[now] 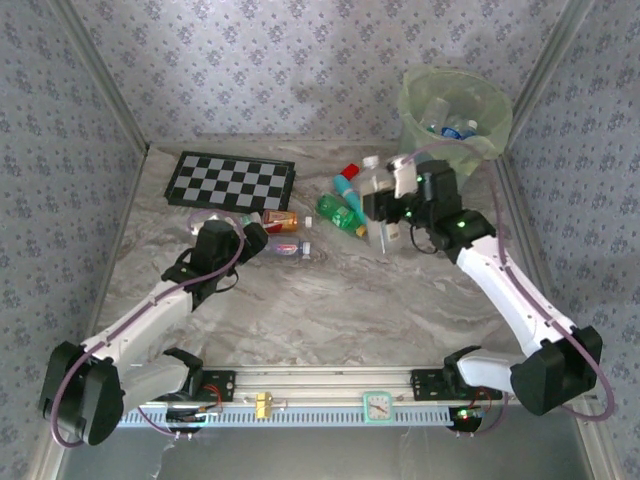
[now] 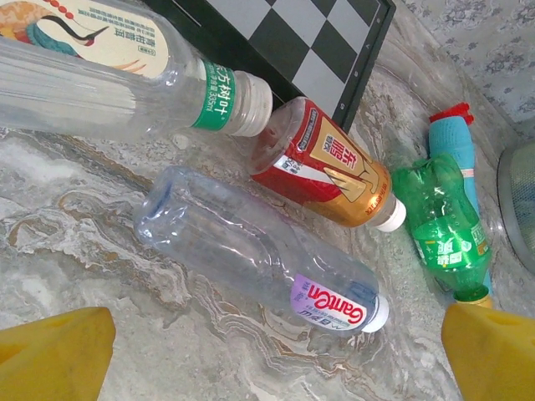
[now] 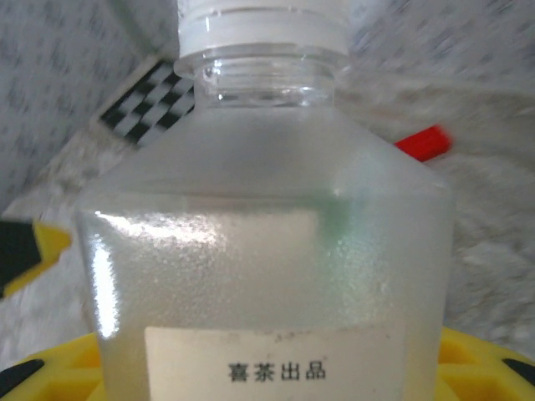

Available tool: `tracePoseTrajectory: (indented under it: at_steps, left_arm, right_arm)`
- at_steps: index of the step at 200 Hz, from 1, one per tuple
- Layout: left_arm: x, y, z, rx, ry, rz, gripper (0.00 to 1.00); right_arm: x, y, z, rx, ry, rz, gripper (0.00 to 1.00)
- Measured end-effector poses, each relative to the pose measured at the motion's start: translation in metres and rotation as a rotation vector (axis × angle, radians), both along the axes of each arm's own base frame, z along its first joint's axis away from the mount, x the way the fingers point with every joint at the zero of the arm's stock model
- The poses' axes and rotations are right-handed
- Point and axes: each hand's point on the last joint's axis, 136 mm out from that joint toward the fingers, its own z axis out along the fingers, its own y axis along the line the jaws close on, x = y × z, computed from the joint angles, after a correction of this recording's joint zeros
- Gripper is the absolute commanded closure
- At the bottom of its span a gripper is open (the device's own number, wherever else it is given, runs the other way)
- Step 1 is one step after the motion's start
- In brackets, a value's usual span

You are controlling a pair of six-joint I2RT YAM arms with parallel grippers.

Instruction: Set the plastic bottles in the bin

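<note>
White-capped clear bottle (image 3: pixel 267 234) sits clamped in the right end effector (image 3: pixel 267 378), while the left end effector (image 2: pixel 272 363) hangs spread wide.

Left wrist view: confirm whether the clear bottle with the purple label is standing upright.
No, the clear bottle with the purple label lies on its side on the table, cap end toward the right.

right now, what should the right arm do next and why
Probably lift the clear white-capped bottle straight up, then carry it toward the bin. The right gripper looks shut on the bottle, and the bin stands just beyond it in the table's far right corner.
</note>
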Motion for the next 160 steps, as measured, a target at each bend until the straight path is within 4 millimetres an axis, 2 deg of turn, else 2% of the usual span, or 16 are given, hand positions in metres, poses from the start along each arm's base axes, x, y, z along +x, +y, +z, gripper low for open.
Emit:
tracePoseTrajectory:
  at_steps: [22,66,86,112,160]
  left_arm:
    - [0.001,-0.003,-0.004,0.001,0.01,-0.016,0.0]
    - [0.0,-0.006,-0.006,0.01,0.015,-0.038,0.0]
    - [0.0,-0.005,-0.006,0.015,0.012,-0.043,0.0]
    - [0.0,-0.005,-0.003,0.016,0.002,-0.047,0.0]
    - [-0.001,-0.005,-0.003,0.023,0.002,-0.052,0.0]
  right_arm:
    - [0.025,-0.035,0.051,0.005,-0.137,-0.14,0.54]
    - [0.061,-0.094,0.156,-0.06,-0.456,-0.379,0.54]
    - [0.083,-0.122,0.188,-0.076,-0.543,-0.478,0.54]
    - [0.113,-0.151,0.203,-0.1,-0.59,-0.57,0.54]
    - [0.176,-0.177,0.191,-0.14,-0.567,-0.645,0.54]
